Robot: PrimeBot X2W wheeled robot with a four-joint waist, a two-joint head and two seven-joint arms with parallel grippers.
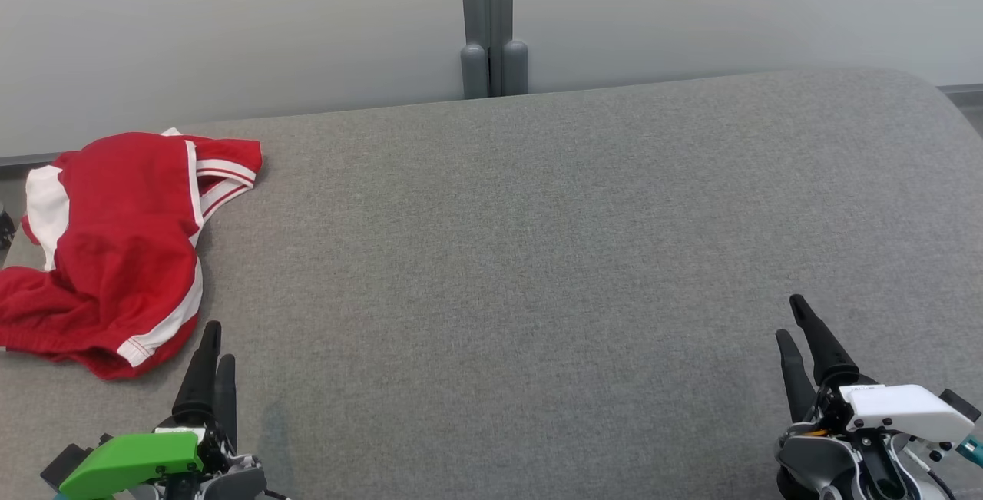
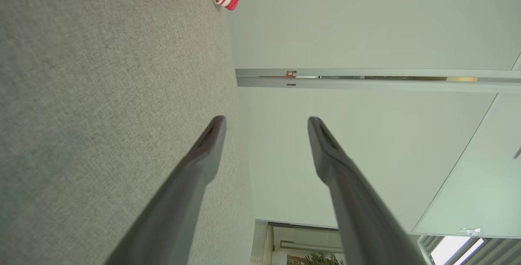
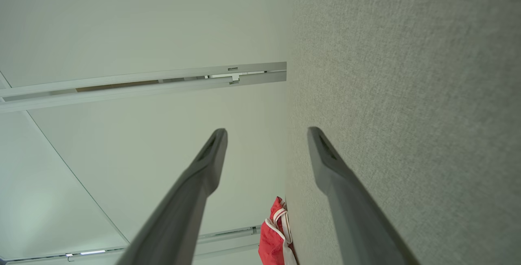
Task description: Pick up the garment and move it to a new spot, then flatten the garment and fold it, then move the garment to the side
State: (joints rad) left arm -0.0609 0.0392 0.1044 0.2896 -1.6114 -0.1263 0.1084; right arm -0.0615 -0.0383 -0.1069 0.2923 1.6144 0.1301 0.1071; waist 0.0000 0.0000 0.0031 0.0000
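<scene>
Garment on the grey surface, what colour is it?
The garment is red with white stripes, best seen in the head view.

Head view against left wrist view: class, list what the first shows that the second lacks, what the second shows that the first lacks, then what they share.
Head view, not left wrist: the right gripper, open, and most of the crumpled red garment. Left wrist, not head: a plant and a window near the bottom edge. Shared: the left gripper, open, the garment's striped edge, the grey fabric surface.
</scene>
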